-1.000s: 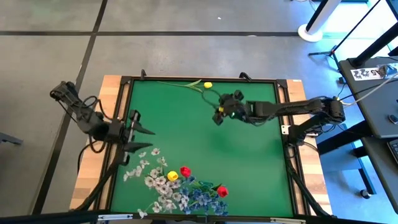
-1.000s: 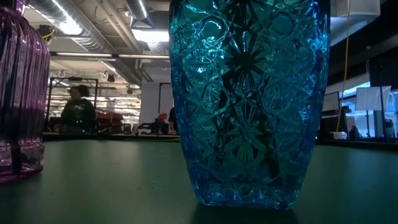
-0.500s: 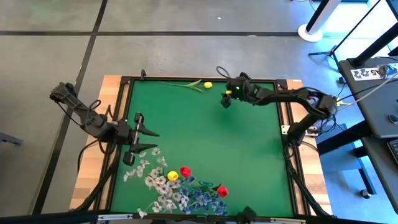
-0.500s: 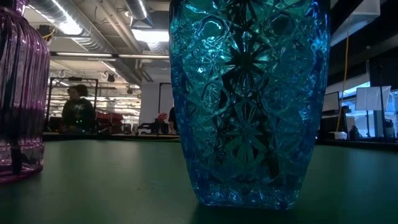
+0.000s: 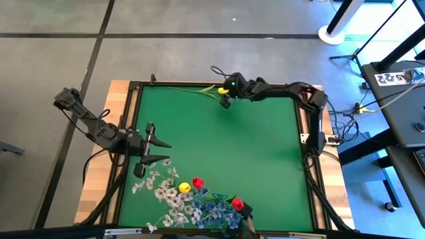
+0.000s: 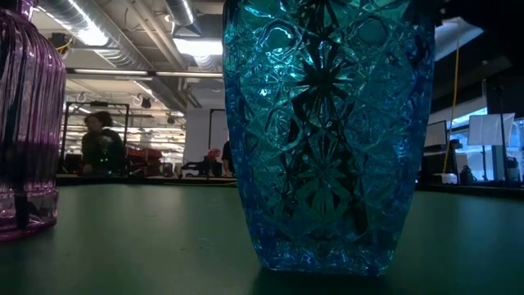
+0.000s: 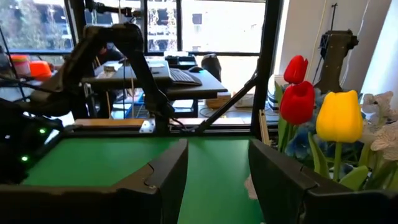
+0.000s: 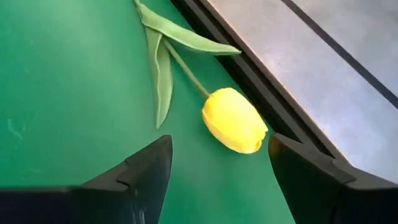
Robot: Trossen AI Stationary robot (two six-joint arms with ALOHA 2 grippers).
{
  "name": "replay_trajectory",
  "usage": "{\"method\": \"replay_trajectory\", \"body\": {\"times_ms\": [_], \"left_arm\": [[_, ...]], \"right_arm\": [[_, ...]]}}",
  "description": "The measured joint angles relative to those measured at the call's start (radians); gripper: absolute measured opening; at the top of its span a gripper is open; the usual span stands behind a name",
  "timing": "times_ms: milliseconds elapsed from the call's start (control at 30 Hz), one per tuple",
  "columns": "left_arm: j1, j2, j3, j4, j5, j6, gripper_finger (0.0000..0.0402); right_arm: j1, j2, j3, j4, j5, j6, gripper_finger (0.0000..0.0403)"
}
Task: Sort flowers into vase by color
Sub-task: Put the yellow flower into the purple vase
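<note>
A lone yellow tulip [image 5: 222, 90] lies on the green mat against the table's far frame, its head [image 8: 234, 120] toward the right and its stalk and leaves [image 8: 163, 59] toward the left. My right gripper [image 5: 224, 97] hovers open just over the head, one finger on either side [image 8: 217, 165], touching nothing. The other flowers [image 5: 196, 199] are bunched at the near edge: white sprays, a yellow tulip [image 7: 339, 116], two red tulips [image 7: 297, 99] and a blue bunch, standing upright. My left gripper [image 5: 165, 151] waits open and level at the left, beside that bunch [image 7: 217, 177]. A blue glass vase [image 6: 327, 131] and a purple vase [image 6: 24, 123] fill the low view.
A black frame [image 5: 212, 84] rims the green mat [image 5: 252, 153], with wooden table edge [image 5: 123, 89] outside it. The mat's middle and right hold nothing. People and desks show in the room beyond the table.
My right gripper has swung from the mat's far middle toward the far left and down, ending over the lone yellow tulip's head; it has stayed open. My left gripper has sunk a little. No flower has moved.
</note>
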Motion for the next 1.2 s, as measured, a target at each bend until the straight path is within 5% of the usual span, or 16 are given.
{"method": "replay_trajectory", "body": {"times_ms": [233, 567, 1000, 1200], "left_arm": [[-0.034, 0.002, -0.008, 0.001, 0.006, -0.045, 0.0165], [-0.056, 0.002, -0.009, 0.014, 0.006, -0.043, 0.0165], [-0.056, 0.002, -0.009, 0.014, 0.006, -0.041, 0.0165], [-0.056, 0.002, -0.009, 0.014, 0.006, -0.041, 0.0165]], "right_arm": [[-0.001, 0.050, 0.052, 0.004, 0.076, 0.090, 0.0255], [-0.022, 0.059, 0.051, 0.004, 0.077, 0.273, 0.0134], [-0.031, 0.067, 0.051, 0.003, -0.081, 0.339, 0.0010], [0.005, 0.028, 0.051, -0.132, -0.180, 0.345, 0.0008]]}}
